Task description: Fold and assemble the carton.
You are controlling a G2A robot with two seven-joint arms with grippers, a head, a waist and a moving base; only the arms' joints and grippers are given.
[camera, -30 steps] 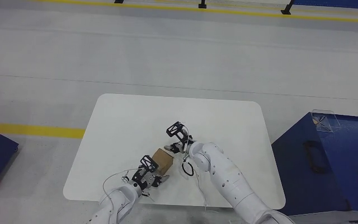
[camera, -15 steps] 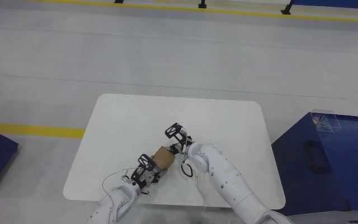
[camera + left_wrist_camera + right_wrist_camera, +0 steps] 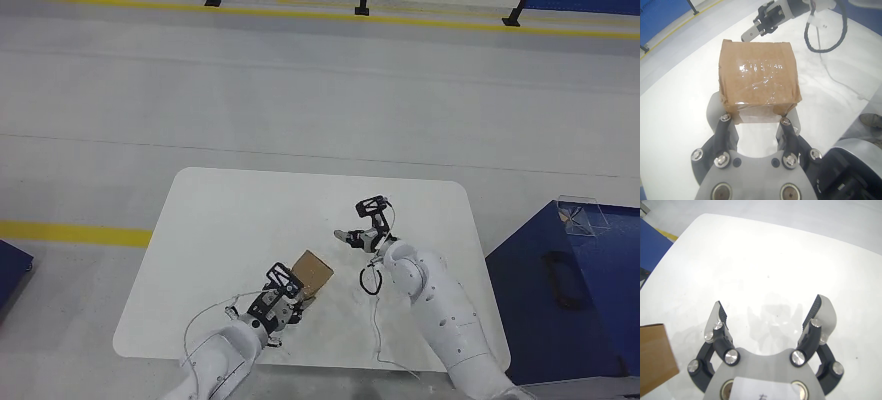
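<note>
Brown carton [image 3: 753, 55] under glossy clear tape [image 3: 762, 85], in the silver-and-black left end effector [image 3: 755, 111] — plain white counter [image 3: 677, 98] beneath; right end effector [image 3: 769, 300] silver and black too.

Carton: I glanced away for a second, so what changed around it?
The right gripper drew away from the carton toward the robot's right and hangs open. The left gripper carried the carton slightly rightward and away from the robot. Its grip on the carton is new.
</note>
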